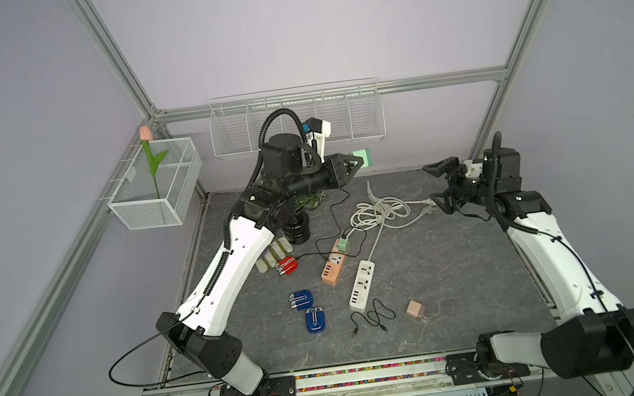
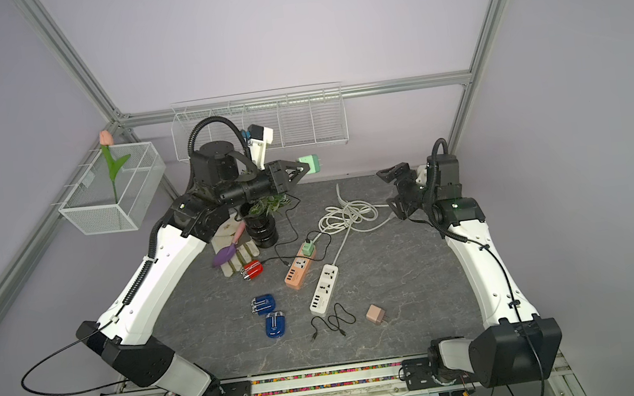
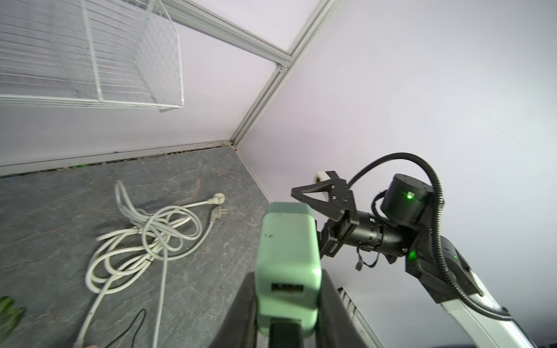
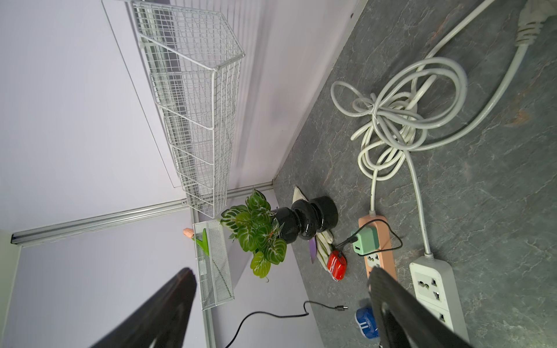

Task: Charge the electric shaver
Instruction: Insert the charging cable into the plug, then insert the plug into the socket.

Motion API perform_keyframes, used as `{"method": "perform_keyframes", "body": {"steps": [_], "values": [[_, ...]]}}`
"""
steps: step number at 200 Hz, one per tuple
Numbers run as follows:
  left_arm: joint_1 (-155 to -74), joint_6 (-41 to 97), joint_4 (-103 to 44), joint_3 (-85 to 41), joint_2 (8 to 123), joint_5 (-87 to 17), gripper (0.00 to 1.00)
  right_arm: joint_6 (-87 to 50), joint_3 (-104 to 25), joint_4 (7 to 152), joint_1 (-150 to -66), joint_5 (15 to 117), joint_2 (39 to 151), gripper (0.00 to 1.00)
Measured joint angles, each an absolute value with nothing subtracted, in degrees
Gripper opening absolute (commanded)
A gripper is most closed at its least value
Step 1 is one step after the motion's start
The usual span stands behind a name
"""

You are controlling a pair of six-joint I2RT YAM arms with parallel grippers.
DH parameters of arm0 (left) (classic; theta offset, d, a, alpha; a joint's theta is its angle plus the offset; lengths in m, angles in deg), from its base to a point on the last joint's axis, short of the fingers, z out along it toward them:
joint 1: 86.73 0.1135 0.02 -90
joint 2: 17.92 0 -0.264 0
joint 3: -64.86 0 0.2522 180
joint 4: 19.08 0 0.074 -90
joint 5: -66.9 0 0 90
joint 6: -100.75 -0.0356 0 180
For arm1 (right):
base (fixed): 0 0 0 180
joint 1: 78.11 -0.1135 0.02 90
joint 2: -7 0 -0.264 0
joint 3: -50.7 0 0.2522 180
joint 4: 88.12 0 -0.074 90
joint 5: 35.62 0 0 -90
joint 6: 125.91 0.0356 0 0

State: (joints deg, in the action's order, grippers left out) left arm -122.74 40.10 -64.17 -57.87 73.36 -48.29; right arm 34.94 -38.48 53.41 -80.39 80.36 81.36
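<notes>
**Worktop** [image 1: 438,274]: grey stone-look slab that carries all the loose items.

**Wire rack** [image 1: 359,121]: long, on the far wall, with several compartments. Nothing shows in any of them.

**Mesh basket** [image 1: 146,212]: on the left wall. Holds one artificial tulip [image 1: 145,133].

**Left claw** [image 1: 358,160]: raised over the far centre, clenched on a green adapter [image 1: 364,157] held clear of everything.

**Right claw** [image 1: 434,185]: far right, spread wide and empty, high above the worktop.

**Black vase** [image 2: 263,231]: far, left of centre. Holds a leafy plant.

**White power strip** [image 1: 362,285]: centre, all sockets free.

**Orange power strip** [image 1: 333,268]: just left of the white one. A plugged adapter [image 1: 343,243] sits in its far socket, and a black lead appears to run from it to the red shaver [image 1: 287,266].

**Blue shaver** [image 1: 302,300] and **second blue shaver** [image 1: 315,320]: near centre, close together, no lead attached.

**Pink adapter** [image 1: 416,309]: near right of the white strip.

**Loose cable** [image 1: 373,316]: between the pink adapter and the blue pair.

**Step, as judged:** the adapter is lifted but not yet plugged in. The next move calls for turning its prongs down, lining them up with a free socket and pressing straight in, perhaps with the right claw steadying the strip. The loose cable would then join the adapter to a blue shaver, but I cannot tell which one.
</notes>
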Motion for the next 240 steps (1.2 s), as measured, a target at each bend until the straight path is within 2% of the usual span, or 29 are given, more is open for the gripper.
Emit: {"method": "perform_keyframes", "body": {"steps": [44,76,108,149,210,240], "values": [[-120.9,32.0,-76.6,-56.8,71.2,-43.3,0.00,33.1,-38.5,52.6,-80.5,79.8,81.4,0.91],[-121.7,26.0,-81.5,-47.1,69.1,-39.1,0.00,32.0,-38.5,52.0,-80.7,79.7,81.3,0.91],[-126.5,22.5,-85.5,-39.6,71.5,-34.6,0.00,29.2,-38.5,50.1,-82.1,80.2,81.4,0.91],[-130.9,24.1,-88.7,-38.9,78.7,-33.4,0.00,20.0,-37.6,47.5,-87.0,83.8,81.4,0.86],[-134.5,30.5,-86.9,-37.7,85.3,-33.4,0.00,4.4,-20.8,44.8,-91.7,85.5,73.0,0.86],[-136.1,32.0,-86.4,-39.0,89.8,-32.3,0.00,0.8,-18.9,42.6,-91.7,84.6,69.5,0.86]]}}
